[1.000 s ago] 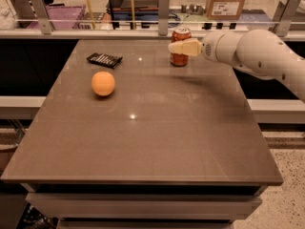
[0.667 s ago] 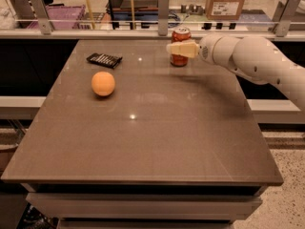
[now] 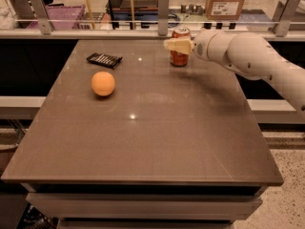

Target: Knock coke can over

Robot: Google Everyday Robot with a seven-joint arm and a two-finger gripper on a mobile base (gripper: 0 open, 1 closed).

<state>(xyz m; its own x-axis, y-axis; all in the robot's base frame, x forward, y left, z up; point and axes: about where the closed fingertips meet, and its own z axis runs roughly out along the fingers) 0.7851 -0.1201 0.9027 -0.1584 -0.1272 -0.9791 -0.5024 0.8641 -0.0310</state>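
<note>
while the coke can (image 3: 179, 59) stands upright on the brown table (image 3: 152, 147), the gripper (image 3: 174, 45) lies across its front at about the middle of its height. if the table top is read as a clock face with twelve at the far edge, the can is at about one o'clock, close to the far edge. its silver top shows above the gripper and its red lower part shows below it. the pale yellow gripper points toward nine o'clock, and its tip goes a little past the left side of the can. it seems to touch the can or to be just in front of it, but i cannot tell which. whether the gripper is open or closed i also cannot tell, and i cannot see that it has hold of anything.

the white arm (image 3: 248, 56) comes in from the right, from about three o'clock, and goes up over the table edge to the can.

an orange ball (image 3: 103, 83) rests on the table at about ten o'clock, well apart from the can. a flat black snack bar lies at about eleven o'clock, beyond the ball and near it, turned a little to the table edge. behind the table, past a rail with grey posts (image 3: 163, 12), a cardboard box (image 3: 228, 1) stands at about one o'clock and a purple crate (image 3: 59, 15) at about eleven o'clock.
</note>
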